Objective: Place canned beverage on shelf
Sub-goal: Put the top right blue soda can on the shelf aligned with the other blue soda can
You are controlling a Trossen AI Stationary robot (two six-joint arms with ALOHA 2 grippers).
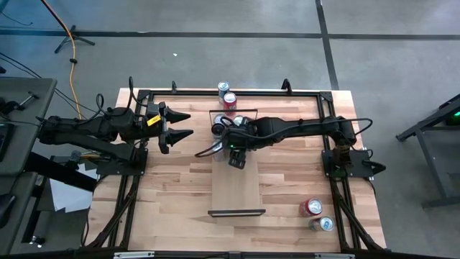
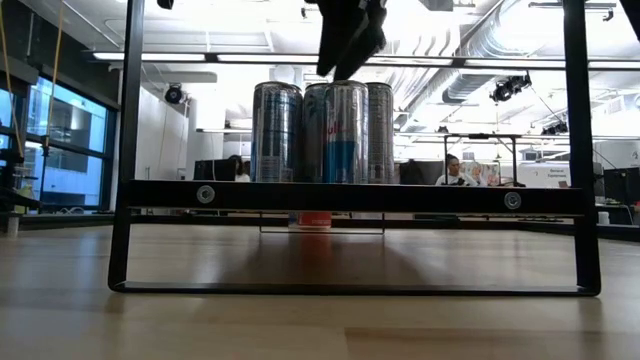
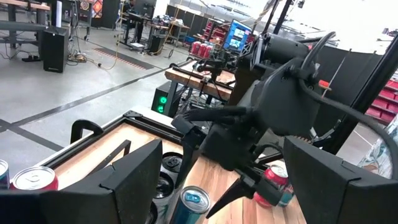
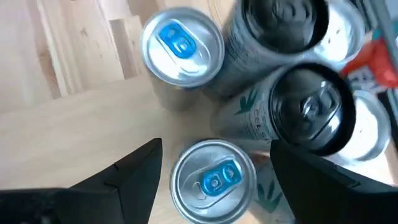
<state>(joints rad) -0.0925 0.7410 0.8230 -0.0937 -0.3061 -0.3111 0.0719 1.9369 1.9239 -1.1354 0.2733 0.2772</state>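
Blue-tabbed silver can [image 4: 213, 180] standing upright on the shelf [image 1: 236, 193], directly under the right tool [image 4: 214, 171], between its two dark fingers but not touched by either. Same can seen from the low view [image 2: 336, 132] at the front of a tight cluster. Second blue-tabbed can [image 4: 181, 51] just beside it; two black-topped cans [image 4: 311, 109] touching alongside. Cluster gathered at the shelf's far end in the high view, near the rail; near end of the plank bare up to the black end rail [image 1: 236, 212].

Right tool [image 1: 237, 160] spread, fingers clear of the can on both sides, hanging above the cluster; holding nothing as far as visible. Judged: can set down and let go, placement of this can effectively done, withdrawal upward already under way.

Left tool [image 1: 180, 124] spread, empty, parked over the desk [image 1: 172, 201] off the shelf's left side, well apart from the cans.

Remaining stock: one red can and one blue-and-silver can [image 1: 227, 95] on the desk beyond the shelf's far end; one red can [image 1: 310, 208] and one silver can [image 1: 325, 224] near the desk's right front corner. Judged: about six on the shelf, four still off it, roughly halfway if all are meant to go up.

Risk noted: cans packed close; a crooked lift could clip a neighbour.
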